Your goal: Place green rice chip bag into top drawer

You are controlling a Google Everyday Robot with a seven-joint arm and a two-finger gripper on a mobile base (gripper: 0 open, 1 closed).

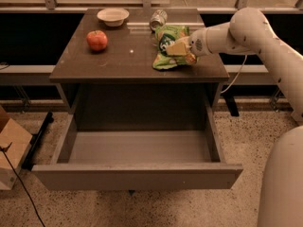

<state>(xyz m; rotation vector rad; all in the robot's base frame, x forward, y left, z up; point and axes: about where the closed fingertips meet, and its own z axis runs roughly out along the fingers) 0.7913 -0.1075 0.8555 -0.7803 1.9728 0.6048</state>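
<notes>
The green rice chip bag [166, 44] lies crumpled on the right part of the table top [128, 56]. My gripper [182, 48] reaches in from the right at table height and is opening at the bag's right side; a pale finger [176, 47] lies across the bag. The bag's lower end rests on the table. The top drawer [137, 174] is pulled wide open below the table front, and its grey inside holds nothing.
A red apple [96, 40] sits at the table's left. A white bowl [112, 16] stands at the back left. A silver can [157, 19] lies just behind the bag. A cardboard box [9, 150] stands on the floor at the left.
</notes>
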